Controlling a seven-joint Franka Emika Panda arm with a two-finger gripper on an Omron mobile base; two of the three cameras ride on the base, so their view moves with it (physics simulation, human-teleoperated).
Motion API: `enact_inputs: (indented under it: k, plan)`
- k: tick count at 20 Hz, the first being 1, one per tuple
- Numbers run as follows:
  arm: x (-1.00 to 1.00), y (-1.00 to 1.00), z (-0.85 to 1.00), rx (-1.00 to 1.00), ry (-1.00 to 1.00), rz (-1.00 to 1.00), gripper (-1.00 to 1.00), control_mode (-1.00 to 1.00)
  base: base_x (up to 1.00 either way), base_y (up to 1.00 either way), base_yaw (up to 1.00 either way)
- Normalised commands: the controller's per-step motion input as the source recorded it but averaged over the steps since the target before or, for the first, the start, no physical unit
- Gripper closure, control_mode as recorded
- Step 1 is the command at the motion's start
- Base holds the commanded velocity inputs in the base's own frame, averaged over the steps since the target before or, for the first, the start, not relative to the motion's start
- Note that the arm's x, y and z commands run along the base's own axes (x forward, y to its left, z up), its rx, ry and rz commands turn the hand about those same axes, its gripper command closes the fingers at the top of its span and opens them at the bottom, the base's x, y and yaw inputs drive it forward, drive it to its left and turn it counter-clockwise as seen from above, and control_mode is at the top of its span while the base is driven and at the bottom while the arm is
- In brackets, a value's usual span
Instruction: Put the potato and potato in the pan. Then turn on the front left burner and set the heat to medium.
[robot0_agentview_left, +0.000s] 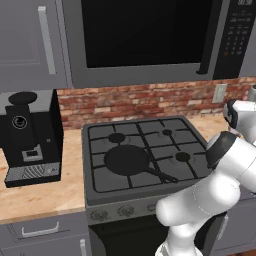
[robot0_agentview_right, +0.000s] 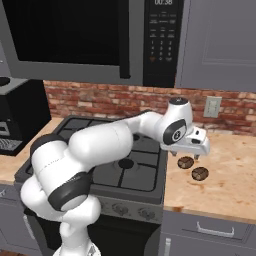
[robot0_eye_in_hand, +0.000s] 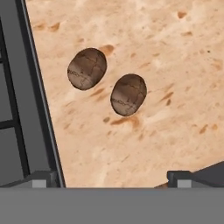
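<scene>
Two brown potatoes lie side by side on the tan counter right of the stove: one (robot0_eye_in_hand: 87, 68) nearer the stove edge, the other (robot0_eye_in_hand: 128, 94) beside it. In the right base view they are potato (robot0_agentview_right: 185, 162) and potato (robot0_agentview_right: 200, 173). My gripper (robot0_agentview_right: 185, 155) hovers just above them, pointing down, open and holding nothing; its fingertips (robot0_eye_in_hand: 43, 178) frame the bottom of the hand view. The black pan (robot0_agentview_left: 127, 160) sits on the front left burner, its handle (robot0_agentview_left: 164, 175) pointing front right.
The stove (robot0_agentview_left: 95, 197) has control knobs (robot0_agentview_left: 125, 211) along its front. A black coffee machine (robot0_agentview_left: 30, 137) stands on the counter to the left. A microwave (robot0_agentview_left: 140, 40) hangs above the stove. A brick wall with an outlet (robot0_agentview_right: 212, 106) runs behind.
</scene>
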Motion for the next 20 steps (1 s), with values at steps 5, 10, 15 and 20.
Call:
enact_inputs:
  k: [5, 10, 15, 20]
  plan:
    - [0.0, -0.05, -0.42, 0.02, -0.01, -0.05, -1.0, -1.0, 0.0, 0.0, 0.0]
    - [0.0, -0.04, -0.2, 0.03, -0.09, -0.01, -1.0, -1.0, 0.0, 0.0, 0.0]
    - [0.02, -0.22, -0.17, 0.02, -0.08, 0.0, -1.0, -1.0, 0.0, 0.0, 0.0]
    - [0.08, -0.28, -0.09, 0.0, -0.03, 0.0, -1.0, -1.0, 0.0, 0.0, 0.0]
